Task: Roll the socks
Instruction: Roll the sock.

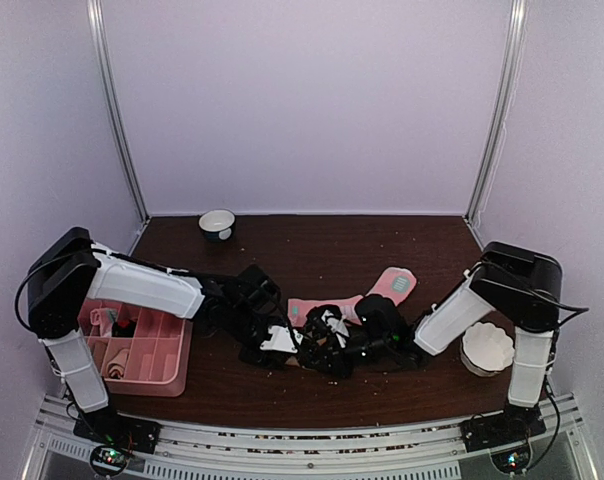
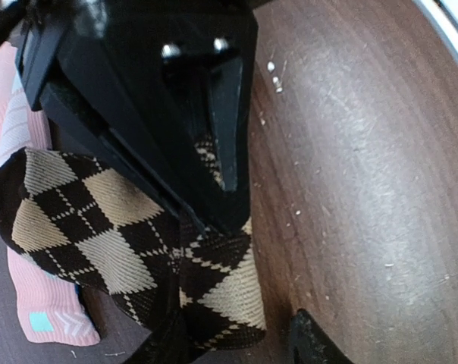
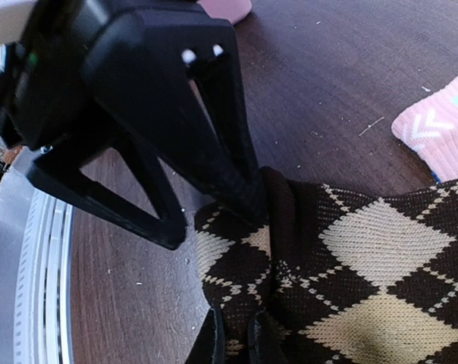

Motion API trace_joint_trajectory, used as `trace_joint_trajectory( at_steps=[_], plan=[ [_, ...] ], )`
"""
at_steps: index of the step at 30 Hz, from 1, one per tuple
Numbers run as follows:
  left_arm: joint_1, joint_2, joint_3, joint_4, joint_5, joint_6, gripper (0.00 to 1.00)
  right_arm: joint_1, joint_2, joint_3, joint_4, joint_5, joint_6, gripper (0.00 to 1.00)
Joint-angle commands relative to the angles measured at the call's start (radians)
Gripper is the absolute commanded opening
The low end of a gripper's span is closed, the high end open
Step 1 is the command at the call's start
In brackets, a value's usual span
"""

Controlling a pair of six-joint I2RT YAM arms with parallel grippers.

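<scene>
Argyle sock [image 2: 100, 227]: is being seen on the tabletop [image 2: 365, 189] at mid-front, between the two tools, one end lapping over the pink sock [image 2: 32, 303].
Pink sock: is lying flat just behind, with no tool on it.
Right tool [image 3: 236, 343]: closed; a bunched fold of argyle is being pinched between its tips.
Left tool [image 2: 236, 340]: jaws are being held apart on either side of the argyle's folded end. One finger is standing clear of the cloth, and nothing is being gripped.
Handling: judged light, soft and limp knit. A roll is likely to spring loose unless it is being pinned.
Hold point: judged best at the folded end, through all layers at once.
Hidden: from above, the argyle is being covered almost wholly by both tools.
Cut off: its near edge is being lost at the bottom of the right wrist view.
Unclear: whether one argyle sock or a stacked pair is being handled cannot be told.
</scene>
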Motion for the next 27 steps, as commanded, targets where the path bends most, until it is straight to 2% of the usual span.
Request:
trace_joint_trajectory(
  at_steps=[1,10,13,17,19,21,25,26,27],
  plan=[
    [-0.013,0.019,0.023,0.066,-0.066,0.035,0.46,-0.023,0.086,-0.043,-0.25,0.046,0.016,0.0],
    [-0.034,0.049,0.03,0.069,-0.087,0.047,0.44,-0.024,0.106,-0.027,-0.253,0.03,0.026,0.0],
    [-0.04,0.068,0.041,0.057,-0.093,0.048,0.34,-0.025,0.107,-0.028,-0.249,0.03,0.028,0.0],
    [-0.039,0.093,0.099,-0.012,-0.073,0.008,0.17,-0.025,0.097,-0.037,-0.23,0.043,0.034,0.01],
    [-0.032,0.108,0.135,-0.072,-0.041,-0.031,0.09,-0.025,0.074,-0.055,-0.211,0.064,0.029,0.07],
    [-0.023,0.119,0.161,-0.132,-0.009,-0.057,0.06,-0.024,0.038,-0.086,-0.178,0.096,0.023,0.11],
    [-0.005,0.138,0.182,-0.246,0.033,-0.091,0.05,-0.024,-0.084,-0.187,-0.086,0.204,-0.005,0.31],
    [-0.001,0.141,0.186,-0.273,0.039,-0.098,0.05,-0.024,-0.122,-0.214,-0.065,0.236,-0.013,0.38],
    [0.001,0.141,0.186,-0.295,0.048,-0.102,0.05,-0.025,-0.158,-0.24,-0.043,0.27,-0.023,0.61]
  ],
)
